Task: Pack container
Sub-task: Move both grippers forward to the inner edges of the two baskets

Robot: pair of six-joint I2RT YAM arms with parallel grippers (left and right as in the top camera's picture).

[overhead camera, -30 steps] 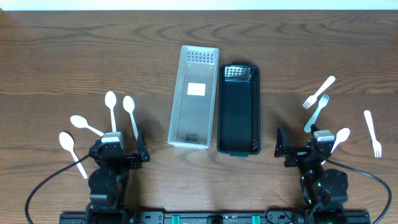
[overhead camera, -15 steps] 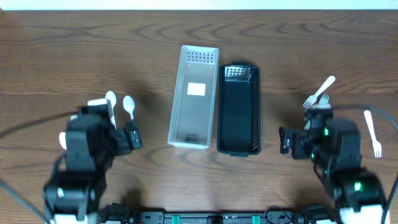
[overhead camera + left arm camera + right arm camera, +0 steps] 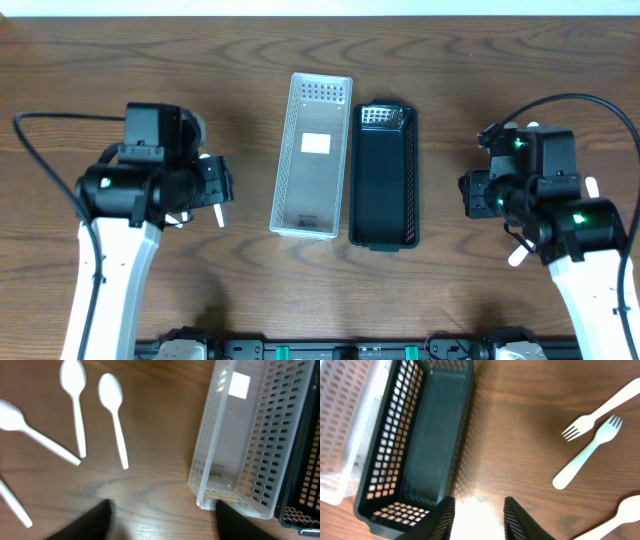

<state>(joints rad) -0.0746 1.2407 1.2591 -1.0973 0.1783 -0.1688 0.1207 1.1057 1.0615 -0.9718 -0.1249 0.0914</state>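
The left claw is hovering wide open, gripping nothing, over the worktop between the white spoons and the clear basket. The right claw is only partly open, holding nothing, beside the black basket, with the forks lying near

No text, number, brand or sign is reading legibly in any view. A white rectangular sticker is lying on the floor of the clear basket. Its face is showing blank in both the overhead and left wrist views, and it is appearing too small to tell whether any fine print stands on it.
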